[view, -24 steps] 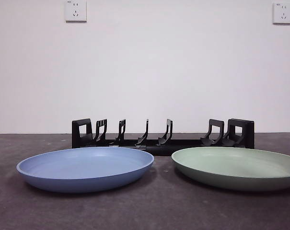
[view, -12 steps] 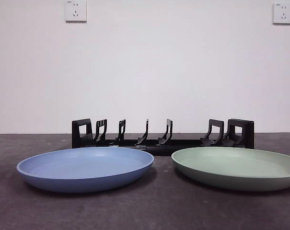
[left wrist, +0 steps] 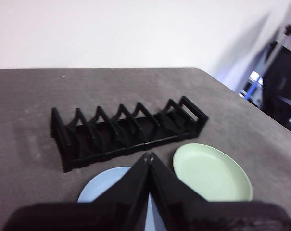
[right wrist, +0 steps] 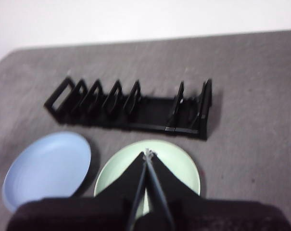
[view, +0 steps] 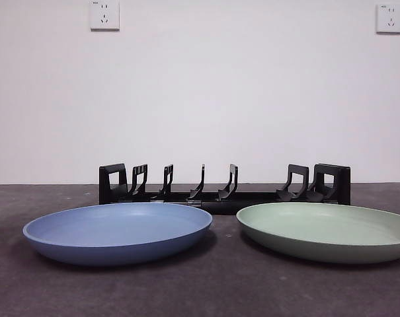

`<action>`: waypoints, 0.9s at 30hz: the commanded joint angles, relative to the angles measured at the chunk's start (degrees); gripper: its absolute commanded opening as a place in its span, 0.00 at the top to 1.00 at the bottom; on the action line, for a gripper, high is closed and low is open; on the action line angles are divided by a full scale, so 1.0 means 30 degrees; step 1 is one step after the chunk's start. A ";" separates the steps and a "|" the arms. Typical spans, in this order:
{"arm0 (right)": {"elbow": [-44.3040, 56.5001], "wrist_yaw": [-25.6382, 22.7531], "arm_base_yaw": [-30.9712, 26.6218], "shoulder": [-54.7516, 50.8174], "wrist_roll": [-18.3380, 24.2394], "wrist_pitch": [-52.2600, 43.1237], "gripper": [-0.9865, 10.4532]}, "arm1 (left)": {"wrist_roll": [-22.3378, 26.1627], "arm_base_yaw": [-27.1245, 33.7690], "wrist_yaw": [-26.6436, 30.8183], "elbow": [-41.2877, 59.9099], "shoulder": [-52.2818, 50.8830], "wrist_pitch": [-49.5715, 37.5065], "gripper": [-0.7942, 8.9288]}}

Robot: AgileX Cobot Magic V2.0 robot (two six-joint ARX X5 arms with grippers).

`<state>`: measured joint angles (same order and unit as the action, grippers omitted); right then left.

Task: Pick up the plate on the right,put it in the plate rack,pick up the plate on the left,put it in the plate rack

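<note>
— Dark worktop [view: 200,290], white wall; where's your first plate?
— Green plate [view: 328,231] lies flat, right of the blue plate [view: 117,231], before the plate rack [view: 225,186]. Right gripper [right wrist: 148,154] hovers above, jaws closed — open them, then take the rim.

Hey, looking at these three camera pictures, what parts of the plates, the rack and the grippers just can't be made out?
- Blue plate: in the left wrist view, the shut left gripper covers its near part.
- Green plate: front view's right edge cuts its rim; in the right wrist view the shut right gripper hides its middle.
- Plate rack: front view, the plates' rims hide its base.
- Both arms: absent from the front view.
</note>
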<state>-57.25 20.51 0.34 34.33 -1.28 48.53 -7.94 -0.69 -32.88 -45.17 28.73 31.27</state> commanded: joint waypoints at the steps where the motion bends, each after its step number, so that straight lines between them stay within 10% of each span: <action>1: -0.0947 0.0248 0.0007 0.0495 0.1326 0.1450 0.92 | 0.1326 -0.0051 -0.0277 -0.1647 0.0758 0.1392 0.92; 14: -0.1654 0.0240 0.0015 0.1115 0.1515 0.1953 0.91 | 0.2739 -0.1275 -0.0197 -0.4911 0.2732 0.3942 0.91; 20: -0.1654 0.0255 0.0015 0.1129 0.1472 0.1960 0.69 | 0.2732 -0.1311 -0.0197 -0.4911 0.2841 0.4138 0.27; 27: -0.1654 0.0466 0.0015 0.1297 0.1035 0.2193 0.46 | 0.2878 -0.1734 -0.1231 -0.4918 0.2936 0.4248 0.23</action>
<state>-61.93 21.52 0.34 38.06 2.55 55.11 -0.40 -5.58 -36.10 -60.01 37.50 44.21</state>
